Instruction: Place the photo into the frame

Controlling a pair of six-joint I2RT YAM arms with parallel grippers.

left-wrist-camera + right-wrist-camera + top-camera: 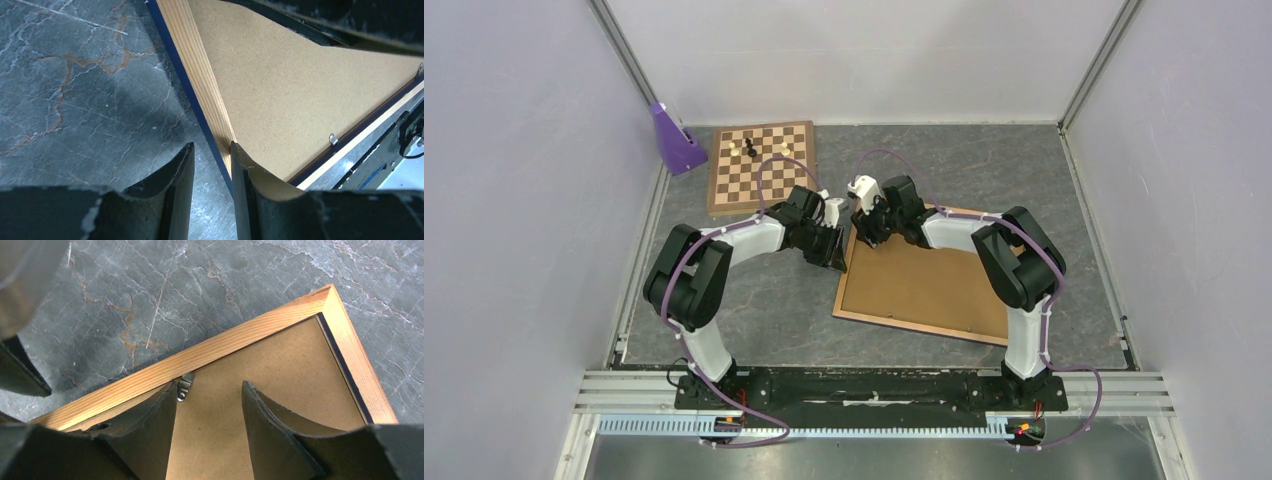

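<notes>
Left wrist view: frame [200, 75] edge btwn part-open, empty L claw [212, 149]; R claw [209, 386] part-open, empty, over backing board [280, 370].

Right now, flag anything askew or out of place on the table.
The frame lies back up, skewed against the edges of the table, with its backing board fitted. The photo is not in view. Nothing looks spilled or damaged.
</notes>
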